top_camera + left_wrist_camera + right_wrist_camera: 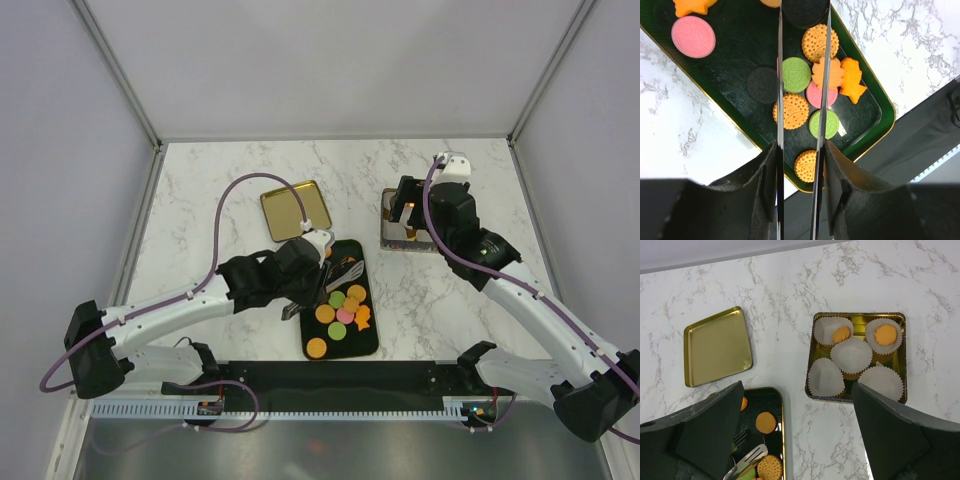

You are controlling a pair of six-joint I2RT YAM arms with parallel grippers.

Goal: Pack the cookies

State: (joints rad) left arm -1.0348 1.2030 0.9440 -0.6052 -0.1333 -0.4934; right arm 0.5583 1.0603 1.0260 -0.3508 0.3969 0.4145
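My left gripper (800,155) squeezes a pair of metal tongs (779,90) over the black tray (735,55). Most cookies (796,75) lie in that tray, under the tongs. My right gripper (796,390) hangs wide open above the gold tin (900,320), where two orange cookies sit in paper cups (852,355)

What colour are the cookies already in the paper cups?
Both cookies are orange, clearest from the right wrist view.

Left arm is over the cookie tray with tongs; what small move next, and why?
Probably move the left gripper so the tongs carry the black cookie toward the gold tin. The tongs hold a black cookie over the tray, and three paper cups in the tin are unfilled.
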